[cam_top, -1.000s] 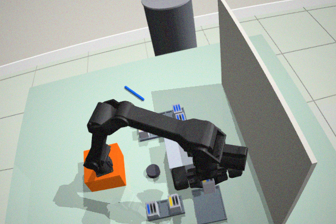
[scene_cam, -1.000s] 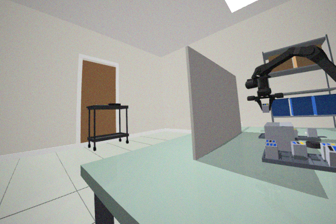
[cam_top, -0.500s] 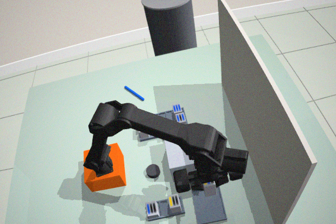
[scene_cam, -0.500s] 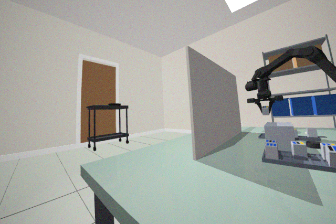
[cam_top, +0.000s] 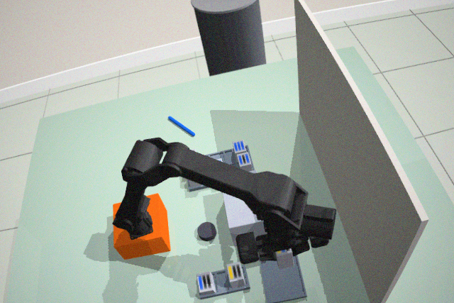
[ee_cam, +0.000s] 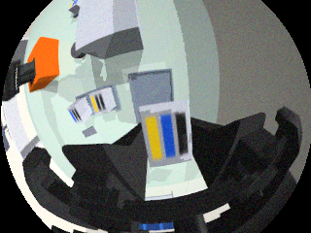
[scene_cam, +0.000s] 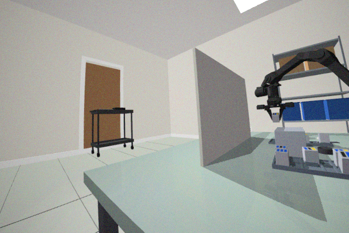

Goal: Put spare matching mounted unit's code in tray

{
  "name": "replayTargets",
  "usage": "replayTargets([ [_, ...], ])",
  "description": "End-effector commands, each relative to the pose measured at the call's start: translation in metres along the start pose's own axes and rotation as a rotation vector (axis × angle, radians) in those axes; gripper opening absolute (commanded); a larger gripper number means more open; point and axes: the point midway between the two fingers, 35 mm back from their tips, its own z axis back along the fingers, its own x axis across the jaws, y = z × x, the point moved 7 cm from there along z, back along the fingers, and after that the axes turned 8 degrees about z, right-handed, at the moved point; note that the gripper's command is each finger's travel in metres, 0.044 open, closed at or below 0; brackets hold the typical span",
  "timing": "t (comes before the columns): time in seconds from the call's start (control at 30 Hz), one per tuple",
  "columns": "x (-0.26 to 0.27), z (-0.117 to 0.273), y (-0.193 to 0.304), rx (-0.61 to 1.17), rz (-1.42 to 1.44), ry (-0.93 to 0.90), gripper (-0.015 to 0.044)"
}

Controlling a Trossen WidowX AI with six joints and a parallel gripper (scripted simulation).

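Note:
My gripper (cam_top: 281,255) (scene_cam: 276,115) (ee_cam: 162,120) is shut on a light grey spare (cam_top: 284,260) (scene_cam: 276,118) (ee_cam: 146,141). The spare's top shows yellow, blue and black bars in the wrist view. It is held upright, in the air over the far-end part of the flat grey tray (cam_top: 284,284) (ee_cam: 151,87). No spare lies in the visible part of the tray. A large light grey block (cam_top: 240,211) (scene_cam: 290,143) (ee_cam: 99,24), apparently the mounted unit, stands behind the tray. No code is readable on it here.
A small rack (cam_top: 220,285) beside the tray holds a blue-black-black spare (cam_top: 206,282) and a yellow-black-black spare (cam_top: 235,273). A larger rack (scene_cam: 298,168) holds several spares. A tall grey panel (cam_top: 340,145) (scene_cam: 222,112) stands beside the arm. A dark puck (cam_top: 206,230) and a blue rod (cam_top: 181,125) lie on the table.

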Motion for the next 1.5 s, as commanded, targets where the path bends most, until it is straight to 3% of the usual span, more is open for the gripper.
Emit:
replayTargets([
  [0.0, 0.0, -0.005, 0.0, 0.001, 0.005, -0.004, 0.0],
  [1.47, 0.0, -0.049, 0.001, 0.002, 0.005, -0.004, 0.0],
])
